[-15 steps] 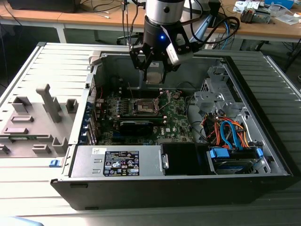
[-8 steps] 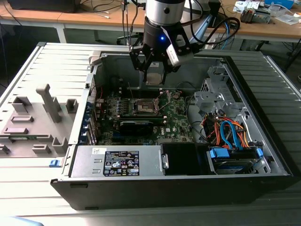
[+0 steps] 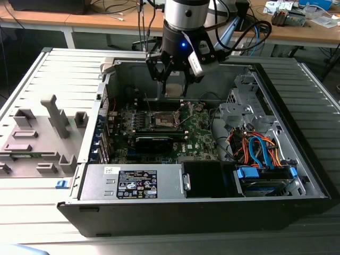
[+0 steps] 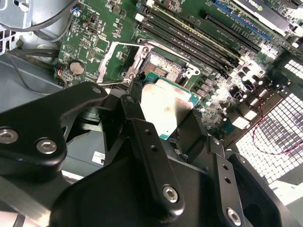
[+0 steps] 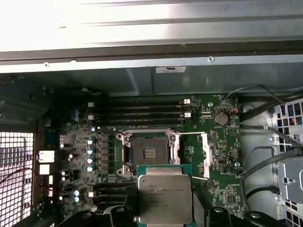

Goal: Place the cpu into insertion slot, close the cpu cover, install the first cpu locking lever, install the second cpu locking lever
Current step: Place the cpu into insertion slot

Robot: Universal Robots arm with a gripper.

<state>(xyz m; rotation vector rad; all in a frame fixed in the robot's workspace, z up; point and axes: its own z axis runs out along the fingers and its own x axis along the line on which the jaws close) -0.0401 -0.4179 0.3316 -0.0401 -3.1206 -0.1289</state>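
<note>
The gripper (image 3: 174, 85) is closed on the cpu (image 5: 165, 198), holding it flat above the green board (image 5: 222, 189), with the open insertion slot (image 5: 148, 153) lying lower and just beyond one edge of the chip, sides roughly parallel to it, and the cpu cover (image 5: 204, 153) swung aside.

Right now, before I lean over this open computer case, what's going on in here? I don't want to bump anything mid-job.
The robot arm has its jaws shut on the cpu, holding it in the air above the green board inside the case. The insertion slot is empty. The cpu cover stands swung open beside it, so nothing is seated or locked yet.
</note>
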